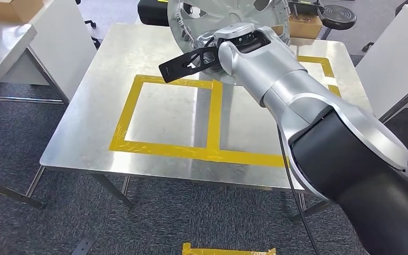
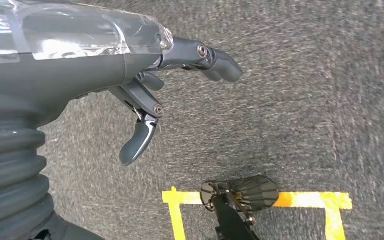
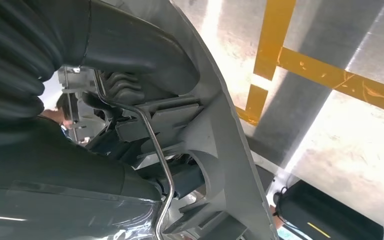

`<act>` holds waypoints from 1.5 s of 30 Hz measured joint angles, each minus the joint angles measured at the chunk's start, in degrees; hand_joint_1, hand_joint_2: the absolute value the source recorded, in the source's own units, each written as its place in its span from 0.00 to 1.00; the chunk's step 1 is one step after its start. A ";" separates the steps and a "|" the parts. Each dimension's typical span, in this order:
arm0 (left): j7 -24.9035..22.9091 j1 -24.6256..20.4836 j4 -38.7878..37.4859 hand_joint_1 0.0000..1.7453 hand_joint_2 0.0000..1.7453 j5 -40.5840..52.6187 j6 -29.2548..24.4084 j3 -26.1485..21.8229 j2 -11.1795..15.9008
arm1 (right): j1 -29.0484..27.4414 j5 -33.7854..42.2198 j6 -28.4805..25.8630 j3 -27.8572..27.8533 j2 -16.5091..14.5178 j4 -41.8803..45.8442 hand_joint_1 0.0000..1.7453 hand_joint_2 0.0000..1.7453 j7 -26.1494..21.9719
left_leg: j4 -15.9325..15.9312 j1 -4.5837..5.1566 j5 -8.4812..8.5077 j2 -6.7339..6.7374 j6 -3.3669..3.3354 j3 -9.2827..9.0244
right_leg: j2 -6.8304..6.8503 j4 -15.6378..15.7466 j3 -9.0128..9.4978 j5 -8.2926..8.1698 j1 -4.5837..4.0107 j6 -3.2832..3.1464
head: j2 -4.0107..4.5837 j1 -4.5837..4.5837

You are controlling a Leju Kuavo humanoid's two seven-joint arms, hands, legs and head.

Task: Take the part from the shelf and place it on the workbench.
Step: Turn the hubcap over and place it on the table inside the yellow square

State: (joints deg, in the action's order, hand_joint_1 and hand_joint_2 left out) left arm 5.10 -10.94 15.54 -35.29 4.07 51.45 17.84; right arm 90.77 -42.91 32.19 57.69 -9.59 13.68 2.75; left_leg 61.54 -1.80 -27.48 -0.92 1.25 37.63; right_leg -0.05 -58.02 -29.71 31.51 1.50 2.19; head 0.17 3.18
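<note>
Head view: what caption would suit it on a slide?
Right hand holds a silver wheel cover above the yellow-taped workbench.

The head view looks down and forward from high over the steel workbench with yellow tape frames. The right wrist view sits very close above that same taped surface. The left wrist view faces grey carpet floor.

One silver wheel cover, one steel workbench, two yellow tape rectangles on it
</note>
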 joint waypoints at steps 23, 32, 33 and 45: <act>-3.11 -1.00 0.57 0.00 1.00 2.62 -0.43 -0.36 -0.10 | -0.87 0.95 0.60 -4.39 3.26 0.02 1.00 1.00 2.85 | -0.09 0.04 0.03 -0.12 0.04 -0.09 | 0.08 0.01 0.03 0.01 0.04 -0.03 | 0.00 -0.06; -5.88 -1.76 2.48 0.00 1.00 5.99 -1.32 -2.29 -0.06 | -2.16 -0.70 0.27 -6.11 9.39 0.03 1.00 1.00 6.08 | -0.08 0.08 0.06 -0.69 0.05 -0.12 | 0.39 0.06 0.20 0.01 0.11 -0.03 | 0.00 -0.02; -6.05 -1.77 2.67 0.00 1.00 6.44 -1.35 -2.61 -0.04 | -2.57 -0.95 0.21 -6.33 10.24 0.05 1.00 1.00 6.16 | -0.08 0.10 0.06 -0.74 0.05 -0.12 | 0.44 0.06 0.22 0.01 0.11 -0.03 | 0.00 -0.01; -6.93 -2.54 4.14 0.00 1.00 8.97 -1.36 -5.67 0.02 | -7.71 -3.52 -0.03 -6.82 15.65 0.34 1.00 1.00 5.98 | -0.12 0.14 0.09 -0.46 0.08 -0.19 | 0.41 0.03 0.18 0.01 0.12 -0.03 | 0.00 -0.10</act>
State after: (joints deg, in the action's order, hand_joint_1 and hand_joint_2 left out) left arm -1.83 -13.47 19.68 -26.33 2.71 45.78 17.86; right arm 83.07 -46.42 32.16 50.87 6.06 14.03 8.73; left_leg 61.42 -1.66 -27.39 -1.38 1.33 37.44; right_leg 0.36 -57.99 -29.54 31.52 1.61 2.17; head 0.17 3.08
